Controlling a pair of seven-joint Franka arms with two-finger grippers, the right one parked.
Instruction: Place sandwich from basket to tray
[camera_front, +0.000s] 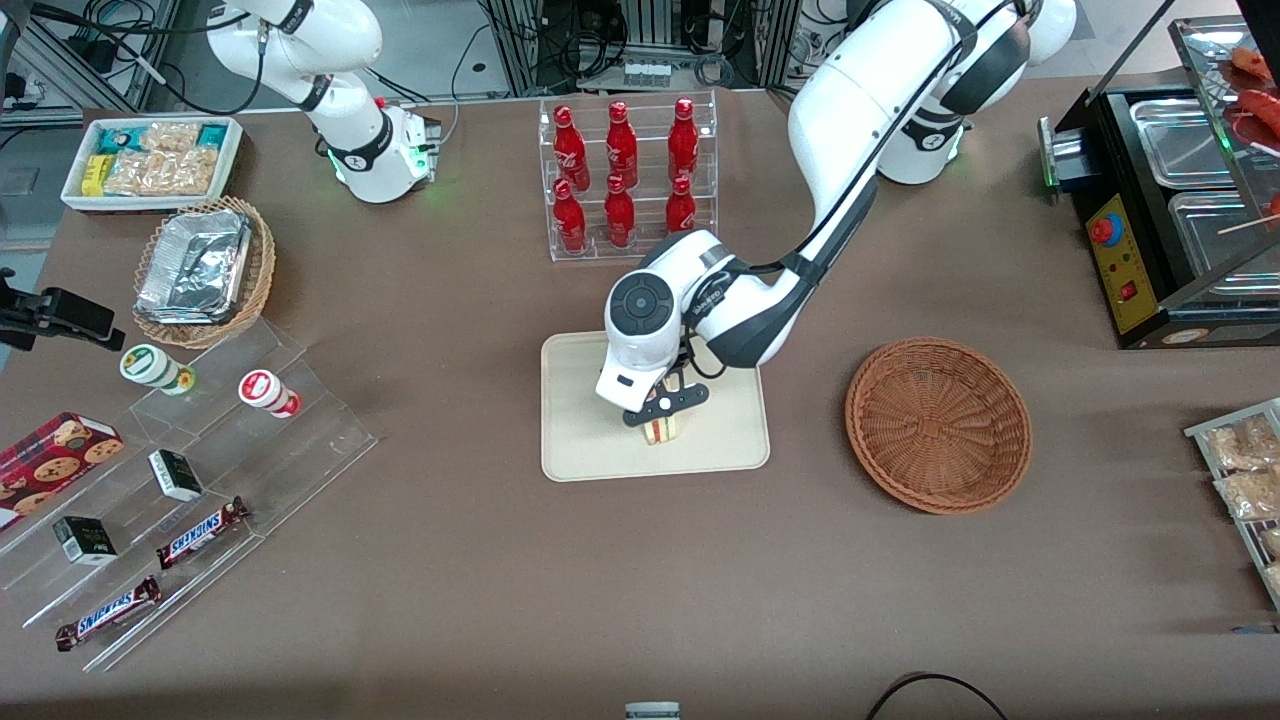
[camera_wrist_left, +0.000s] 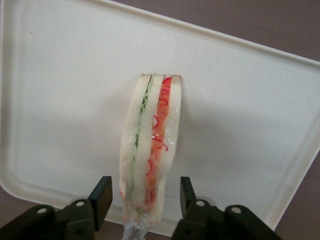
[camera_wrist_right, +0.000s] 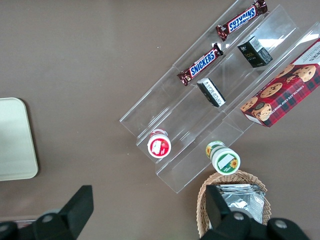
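The sandwich (camera_front: 660, 431) stands on its edge on the cream tray (camera_front: 590, 450), in the middle. In the left wrist view the sandwich (camera_wrist_left: 150, 140) shows white bread with green and red stripes, in clear wrap, on the tray (camera_wrist_left: 65, 100). My left gripper (camera_front: 663, 414) is right above it. The gripper (camera_wrist_left: 144, 192) is open; its fingers (camera_wrist_left: 102, 194) stand on either side of the sandwich with a gap on each side. The reddish-brown basket (camera_front: 938, 425) sits empty beside the tray, toward the working arm's end.
A clear rack of red bottles (camera_front: 625, 180) stands farther from the camera than the tray. A clear stepped stand with snacks (camera_front: 200, 470), a tan basket of foil containers (camera_front: 200, 270) and a white snack bin (camera_front: 150, 160) lie toward the parked arm's end. A black machine (camera_front: 1150, 220) is at the working arm's end.
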